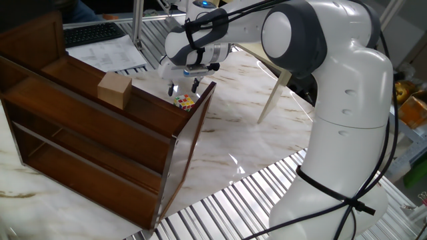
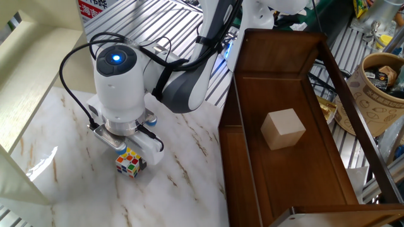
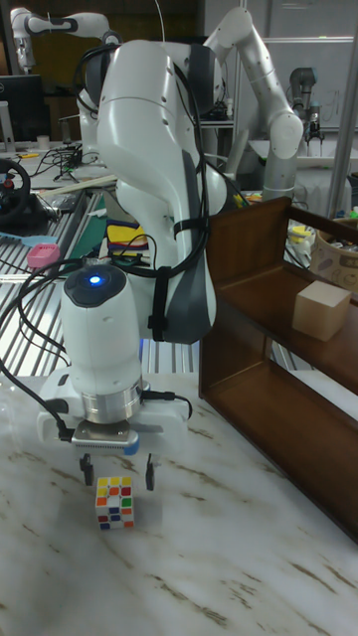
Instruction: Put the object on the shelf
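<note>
The object, a small Rubik's cube [image 1: 185,102] [image 2: 130,162] [image 3: 114,502], rests on the marble tabletop just outside the shelf's side panel. Directly above it my gripper [image 1: 184,87] [image 3: 117,469] points straight down and is open. Its fingers [image 3: 150,471] hang a little above the cube's top face, one over each side, touching nothing. The shelf [image 1: 100,150] [image 2: 303,170] [image 3: 264,298] is a dark brown wooden unit that stands upright on the table. In the other fixed view the wrist hides most of the fingers.
A plain tan wooden block [image 1: 115,90] [image 2: 283,128] [image 3: 320,309] sits on a tier of the shelf. A cream-white legged frame [image 1: 273,100] [image 2: 25,94] stands over part of the table. A keyboard [image 1: 93,32] and papers lie behind the shelf. A patterned bin stands beyond it.
</note>
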`<state>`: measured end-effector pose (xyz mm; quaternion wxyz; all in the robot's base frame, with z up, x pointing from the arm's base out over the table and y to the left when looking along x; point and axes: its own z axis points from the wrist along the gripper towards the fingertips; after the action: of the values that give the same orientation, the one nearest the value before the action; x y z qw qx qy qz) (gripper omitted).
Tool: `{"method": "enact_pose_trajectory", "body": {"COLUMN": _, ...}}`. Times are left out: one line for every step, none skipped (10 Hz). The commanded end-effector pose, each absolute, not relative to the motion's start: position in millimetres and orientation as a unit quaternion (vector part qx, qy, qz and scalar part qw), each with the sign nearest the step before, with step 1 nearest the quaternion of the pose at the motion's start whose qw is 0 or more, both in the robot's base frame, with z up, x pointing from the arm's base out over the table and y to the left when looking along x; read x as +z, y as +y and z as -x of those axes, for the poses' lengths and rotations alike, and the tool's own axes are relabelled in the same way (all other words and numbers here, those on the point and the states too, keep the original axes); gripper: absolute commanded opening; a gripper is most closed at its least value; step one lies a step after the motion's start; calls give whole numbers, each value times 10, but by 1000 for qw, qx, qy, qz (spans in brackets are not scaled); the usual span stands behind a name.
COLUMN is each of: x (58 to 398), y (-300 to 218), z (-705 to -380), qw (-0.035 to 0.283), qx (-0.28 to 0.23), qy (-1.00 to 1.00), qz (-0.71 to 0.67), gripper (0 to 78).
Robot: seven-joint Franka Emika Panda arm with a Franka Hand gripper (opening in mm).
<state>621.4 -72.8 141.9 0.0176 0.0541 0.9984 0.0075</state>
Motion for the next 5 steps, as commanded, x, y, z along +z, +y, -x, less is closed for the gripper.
{"method": "enact_pose_trajectory", "body": {"x": 1296, "y": -781, "z": -6195, "qw": 22, "qx": 3, "qy": 1000, "qz": -12, "gripper": 771}}
{"method": "enact_pose_trajectory", "body": {"x": 1288, "y": -782, "z": -6196, "qw": 22, "qx": 3, "qy": 1000, "qz": -12, "gripper": 771}}
{"method": "enact_pose_trajectory", "body": {"x": 1278, "y": -783, "z": -6198, "qw": 22, "qx": 3, "qy": 1000, "qz": -12, "gripper": 771}}
{"method": "enact_pose_trajectory", "body": {"x": 1269, "y": -786, "z": -6199, "qw": 22, "qx": 3, "qy": 1000, "qz": -12, "gripper": 771}}
{"method": "enact_pose_trajectory", "body": {"x": 1266, "y": -787, "z": -6199, "qw": 22, "qx": 3, "qy": 1000, "qz": -12, "gripper": 771}}
